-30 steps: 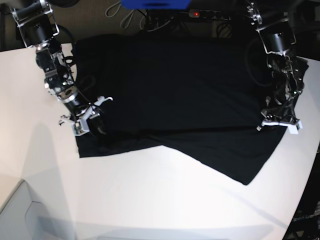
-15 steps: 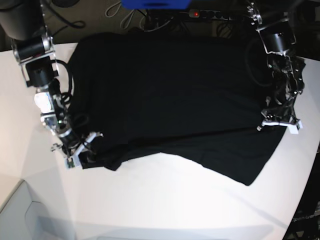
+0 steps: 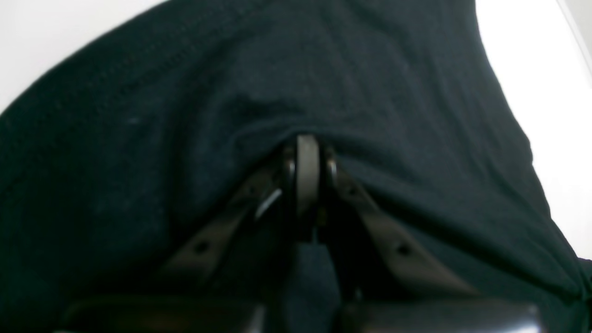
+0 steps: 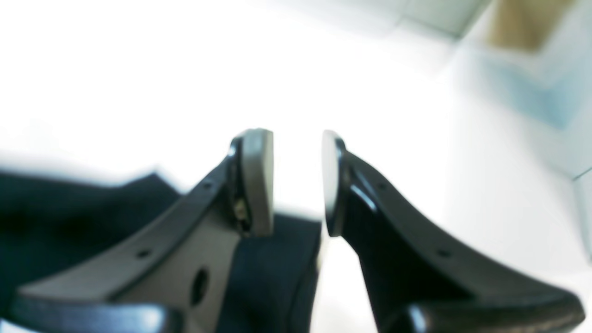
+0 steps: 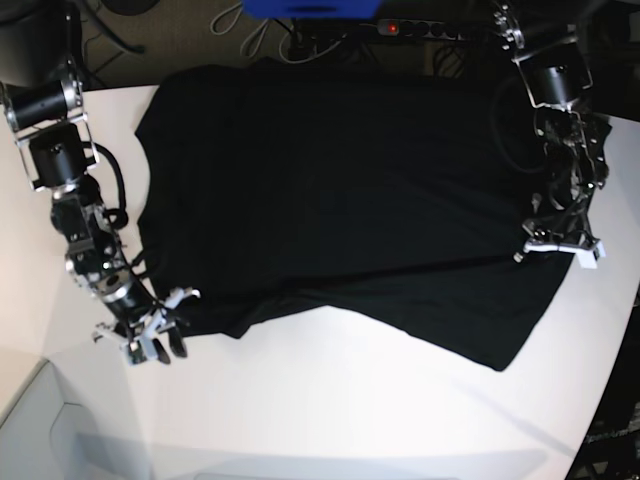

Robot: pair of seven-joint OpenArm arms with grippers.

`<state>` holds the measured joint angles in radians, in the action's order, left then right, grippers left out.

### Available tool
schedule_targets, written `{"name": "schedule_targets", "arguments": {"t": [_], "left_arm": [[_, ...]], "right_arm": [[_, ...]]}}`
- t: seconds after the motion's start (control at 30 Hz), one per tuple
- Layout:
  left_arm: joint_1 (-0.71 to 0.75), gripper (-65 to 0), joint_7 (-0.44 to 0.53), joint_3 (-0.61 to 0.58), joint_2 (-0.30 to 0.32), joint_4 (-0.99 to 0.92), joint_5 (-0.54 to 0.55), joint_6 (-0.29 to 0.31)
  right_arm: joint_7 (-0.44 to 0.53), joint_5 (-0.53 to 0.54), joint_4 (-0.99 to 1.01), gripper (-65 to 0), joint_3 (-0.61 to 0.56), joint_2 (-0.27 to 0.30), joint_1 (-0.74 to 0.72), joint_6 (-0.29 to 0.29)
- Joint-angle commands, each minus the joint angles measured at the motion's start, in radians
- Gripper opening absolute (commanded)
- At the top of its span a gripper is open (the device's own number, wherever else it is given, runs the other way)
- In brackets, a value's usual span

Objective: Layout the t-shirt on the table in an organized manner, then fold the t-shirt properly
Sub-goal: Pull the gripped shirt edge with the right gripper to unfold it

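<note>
The left hand [image 3: 307,162] is clamped on a fold of the t-shirt [image 5: 350,200], its fingers pressed together with black cloth bunched around them. The right hand [image 4: 296,180] hangs with its fingers apart and nothing between them, just off the shirt's edge above the white bench [image 5: 330,400]. The shirt lies spread, plain black side up, across the bench.

Bright glare washes out the table [image 4: 138,69]; right wrist view blurred.
</note>
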<state>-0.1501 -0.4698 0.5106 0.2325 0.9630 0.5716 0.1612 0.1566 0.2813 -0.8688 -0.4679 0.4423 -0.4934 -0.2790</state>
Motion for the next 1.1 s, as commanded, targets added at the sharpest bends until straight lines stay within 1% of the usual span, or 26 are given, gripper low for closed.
{"name": "schedule_targets", "arguments": {"t": [0.0,0.07,0.2,0.27,0.5,0.53,0.6,0.63,0.7,0.83,1.0,1.07], "left_arm": [[0.01,-64.8,-0.074,0.0,0.005,-0.011,-0.052,-0.056],[0.01,-64.8,-0.074,0.0,0.005,-0.011,-0.052,-0.056],[0.01,-64.8,-0.074,0.0,0.005,-0.011,-0.052,-0.056],[0.01,-64.8,-0.074,0.0,0.005,-0.011,-0.052,-0.056],[0.01,-64.8,-0.074,0.0,0.005,-0.011,-0.052,-0.056],[0.01,-64.8,-0.074,0.0,0.005,-0.011,-0.052,-0.056],[0.01,-64.8,-0.074,0.0,0.005,-0.011,-0.052,-0.056],[0.01,-64.8,-0.074,0.0,0.005,-0.011,-0.052,-0.056],[0.01,-64.8,-0.074,0.0,0.005,-0.011,-0.052,-0.056],[0.01,-64.8,-0.074,0.0,0.003,-0.011,-0.052,-0.056],[0.01,-64.8,-0.074,0.0,0.001,-0.011,-0.052,-0.056],[0.01,-64.8,-0.074,0.0,0.0,-0.011,-0.052,-0.056]], "right_arm": [[0.025,0.006,-0.036,-48.5,-0.007,0.029,-0.021,0.002],[0.025,0.006,-0.054,-44.9,-0.016,0.049,0.006,0.002],[0.025,0.006,-0.053,-32.8,-0.013,0.074,0.048,0.002],[0.03,0.006,-0.051,-29.8,-0.013,0.08,0.065,0.001],[0.027,0.006,-0.046,-30.3,-0.016,0.079,0.092,-0.001],[0.027,0.0,-0.04,-30.3,-0.016,0.076,0.092,-0.001],[0.027,-0.05,-0.026,-30.3,-0.016,0.072,0.091,-0.001],[0.027,-0.087,-0.017,-30.4,-0.016,0.066,0.091,-0.001],[0.027,-0.165,0.009,-31.6,-0.013,0.034,0.089,-0.001],[0.034,-0.281,0.076,-36.9,-0.01,0.002,0.081,-0.001],[0.034,-0.301,0.076,-47.3,-0.009,-0.004,0.066,0.001],[0.034,-0.301,0.076,-50.3,-0.009,-0.004,0.054,0.001]]}}
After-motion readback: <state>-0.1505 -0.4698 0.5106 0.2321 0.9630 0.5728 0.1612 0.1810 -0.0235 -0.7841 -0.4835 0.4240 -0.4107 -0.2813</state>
